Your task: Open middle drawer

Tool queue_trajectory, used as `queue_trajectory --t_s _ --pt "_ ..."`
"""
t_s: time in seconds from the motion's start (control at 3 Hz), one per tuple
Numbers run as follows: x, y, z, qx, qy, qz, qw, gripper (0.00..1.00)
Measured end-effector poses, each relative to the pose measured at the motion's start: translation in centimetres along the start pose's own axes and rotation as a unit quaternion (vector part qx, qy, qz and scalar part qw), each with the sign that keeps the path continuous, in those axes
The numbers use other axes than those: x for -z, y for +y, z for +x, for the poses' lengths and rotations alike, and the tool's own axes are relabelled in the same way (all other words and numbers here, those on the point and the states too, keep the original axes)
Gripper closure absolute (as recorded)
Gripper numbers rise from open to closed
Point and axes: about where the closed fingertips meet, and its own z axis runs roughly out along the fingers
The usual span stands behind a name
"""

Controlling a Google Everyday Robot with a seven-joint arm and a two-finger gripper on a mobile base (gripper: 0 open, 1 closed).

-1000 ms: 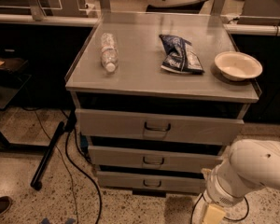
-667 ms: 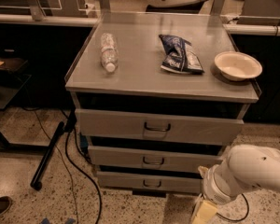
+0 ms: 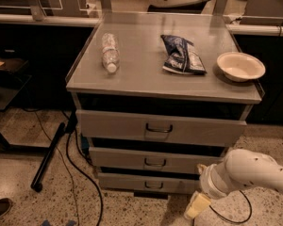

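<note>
Grey cabinet [image 3: 160, 86], middle drawer [image 3: 127, 158] second of its three, gripper [image 3: 197, 206] low at right, just off the bottom drawer [image 3: 127, 181] corner, grip fully open.

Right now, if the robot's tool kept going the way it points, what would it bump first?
Probably the speckled floor. The tool, low by the right end of the bottom drawer, points down and left; depth is unclear.
</note>
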Motion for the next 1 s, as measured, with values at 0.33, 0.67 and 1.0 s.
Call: queue_trajectory --t_s 0.33,0.67,1.0 --pt "-2.2 -1.6 0.2 -0.008 -0.013 0.001 0.9999 0.00" --pt "-4.1 -3.7 0.2 -0.008 -0.024 0.008 0.9996 0.00" --pt "-5.5 -5.7 -0.5 0.000 -0.029 0.012 0.9995 0.00"
